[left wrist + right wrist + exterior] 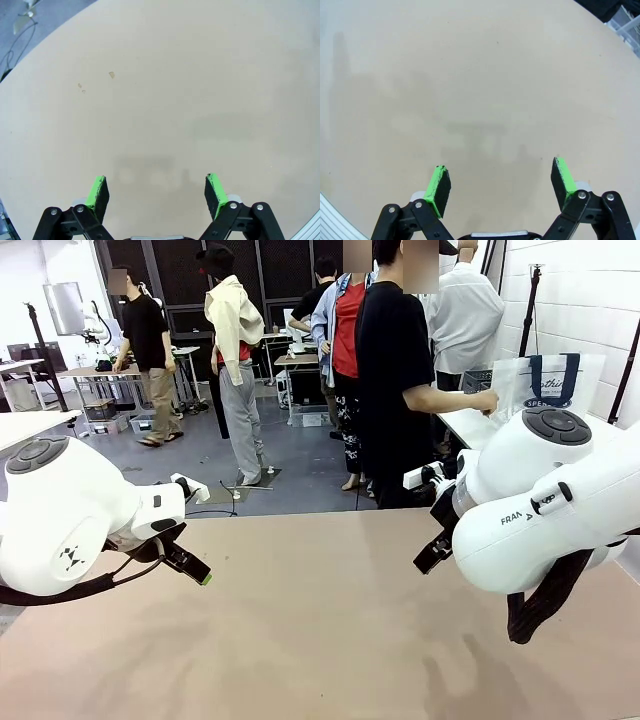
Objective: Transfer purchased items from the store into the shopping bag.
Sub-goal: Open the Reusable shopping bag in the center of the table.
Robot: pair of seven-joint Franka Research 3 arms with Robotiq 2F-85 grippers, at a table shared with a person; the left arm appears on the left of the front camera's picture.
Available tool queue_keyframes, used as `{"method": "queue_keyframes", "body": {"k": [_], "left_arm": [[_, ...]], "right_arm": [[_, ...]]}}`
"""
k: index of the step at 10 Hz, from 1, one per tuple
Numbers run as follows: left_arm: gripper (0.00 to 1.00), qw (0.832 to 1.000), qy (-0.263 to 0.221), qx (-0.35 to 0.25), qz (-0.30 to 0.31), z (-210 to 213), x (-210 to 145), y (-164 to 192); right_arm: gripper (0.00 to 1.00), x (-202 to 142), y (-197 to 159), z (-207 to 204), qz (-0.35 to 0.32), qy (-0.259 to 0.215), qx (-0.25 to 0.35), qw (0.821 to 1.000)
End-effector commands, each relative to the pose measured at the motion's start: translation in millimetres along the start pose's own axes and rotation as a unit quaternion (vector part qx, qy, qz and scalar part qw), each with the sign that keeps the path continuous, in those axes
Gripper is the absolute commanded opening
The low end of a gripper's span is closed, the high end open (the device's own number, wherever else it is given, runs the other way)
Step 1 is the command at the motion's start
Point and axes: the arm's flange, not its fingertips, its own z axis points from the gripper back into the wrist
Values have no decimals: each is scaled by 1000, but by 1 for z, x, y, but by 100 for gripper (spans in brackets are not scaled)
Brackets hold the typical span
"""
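Noted left fingers (98, 192) spread wide, hovering above tan desk (165, 75); right fingers (440, 184) likewise spread over same desk.

Bright, even light; faint soft shadows, seemingly overhead.

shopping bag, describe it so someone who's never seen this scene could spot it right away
At the far right of the front view, behind the right arm, a white side table stands by the white wall. The shopping bag stands upright there, right by a person's outstretched hand. It alone is translucent whitish with navy strap handles and a navy oval logo.
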Motion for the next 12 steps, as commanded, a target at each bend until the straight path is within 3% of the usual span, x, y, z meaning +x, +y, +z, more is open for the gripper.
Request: {"method": "queue_keyframes", "body": {"k": [1, 12], "left_arm": [[100, 1000, 0, 0, 2, 0, 0, 1], [100, 1000, 0, 0, 2, 0, 0, 1]], "right_arm": [[100, 0, 0, 0, 0, 0, 0, 1000], [100, 0, 0, 0, 0, 0, 0, 1000]]}}
